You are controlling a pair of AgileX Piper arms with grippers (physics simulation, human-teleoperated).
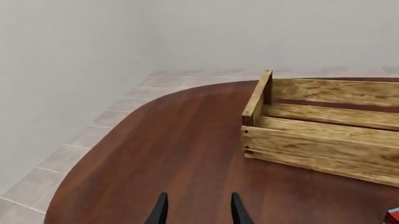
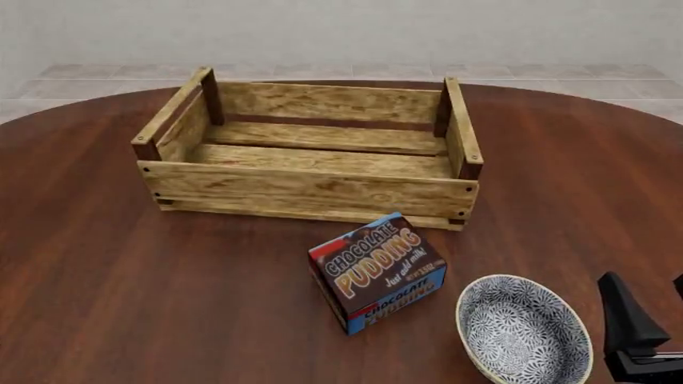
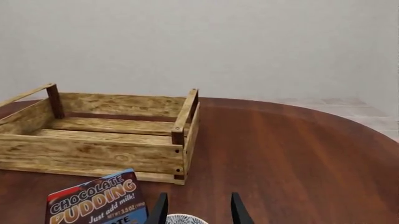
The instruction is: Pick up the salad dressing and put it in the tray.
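Our right tool [image 2: 651, 308] hangs with jaws apart and empty, just beside the bowl [image 2: 523, 332]. Our left tool [image 1: 198, 210] is likewise parted, empty. Beyond the bowl lie the pudding box [image 2: 376, 272] and the tray [image 2: 309, 188]. We cannot see the salad dressing.
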